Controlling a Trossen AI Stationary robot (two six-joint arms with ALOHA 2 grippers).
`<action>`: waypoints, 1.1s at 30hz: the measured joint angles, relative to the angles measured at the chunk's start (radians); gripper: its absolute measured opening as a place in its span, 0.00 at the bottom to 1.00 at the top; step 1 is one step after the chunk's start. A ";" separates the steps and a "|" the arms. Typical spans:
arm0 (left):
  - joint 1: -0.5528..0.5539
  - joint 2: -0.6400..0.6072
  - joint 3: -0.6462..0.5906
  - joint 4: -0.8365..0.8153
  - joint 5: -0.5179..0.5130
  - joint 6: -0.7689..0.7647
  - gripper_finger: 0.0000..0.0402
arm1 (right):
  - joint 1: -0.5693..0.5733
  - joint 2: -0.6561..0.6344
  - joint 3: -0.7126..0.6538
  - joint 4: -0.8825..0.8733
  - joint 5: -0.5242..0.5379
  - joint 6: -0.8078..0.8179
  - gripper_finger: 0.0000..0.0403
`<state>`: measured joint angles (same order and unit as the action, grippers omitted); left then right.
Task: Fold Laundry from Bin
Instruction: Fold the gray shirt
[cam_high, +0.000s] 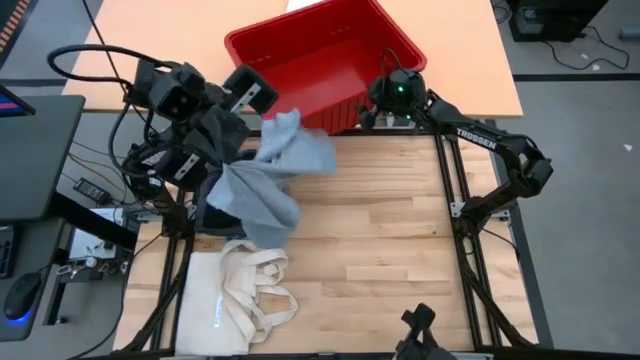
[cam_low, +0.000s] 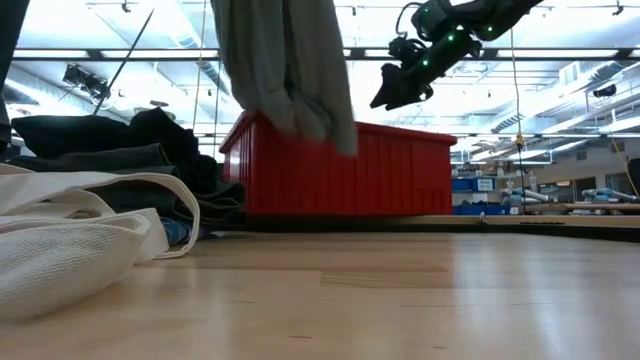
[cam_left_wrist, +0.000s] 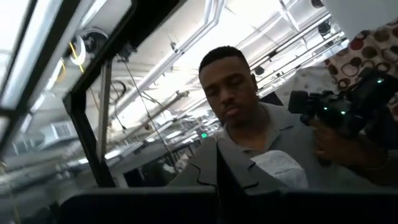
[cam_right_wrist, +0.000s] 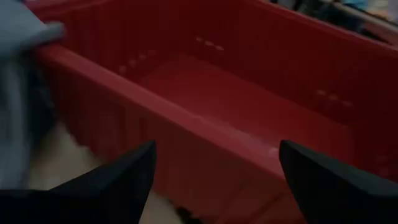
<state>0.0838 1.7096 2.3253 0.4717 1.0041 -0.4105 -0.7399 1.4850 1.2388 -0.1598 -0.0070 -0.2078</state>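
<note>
**Lifting a grey garment beside the bin**

Holding high at your left, the left gripper (cam_high: 235, 128) is pinching shut on a light grey garment (cam_high: 275, 170), which is dangling over the table (cam_high: 380, 240) above a cream tote bag (cam_high: 245, 290). The red bin (cam_high: 325, 60) is sitting behind, empty. Your right gripper (cam_high: 385, 95) is hovering over its rim, fingers spread wide.

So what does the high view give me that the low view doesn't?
Only the high view shows the bin's bare floor, the left gripper shut on the grey garment, and the tote bag's full outline near the table's front left. Only the low view shows the garment hanging clear of the tabletop, and folded dark laundry stacked at left. Both show the bin, the garment and the right gripper, open above the bin.
</note>
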 joint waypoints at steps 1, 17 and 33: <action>-0.002 -0.001 0.000 0.001 -0.009 0.013 0.00 | 0.000 0.001 0.000 0.003 -0.015 0.004 0.86; 0.202 0.031 -0.008 -0.559 -0.190 0.369 0.00 | 0.006 0.001 0.003 -0.082 -0.422 0.165 0.86; 0.336 0.394 -0.011 -1.030 -0.389 0.360 0.02 | -0.021 -0.117 0.005 -0.235 -0.162 0.204 0.86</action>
<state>0.4201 2.1033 2.3145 -0.5585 0.6154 -0.0504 -0.7605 1.3677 1.2434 -0.3948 -0.1695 -0.0042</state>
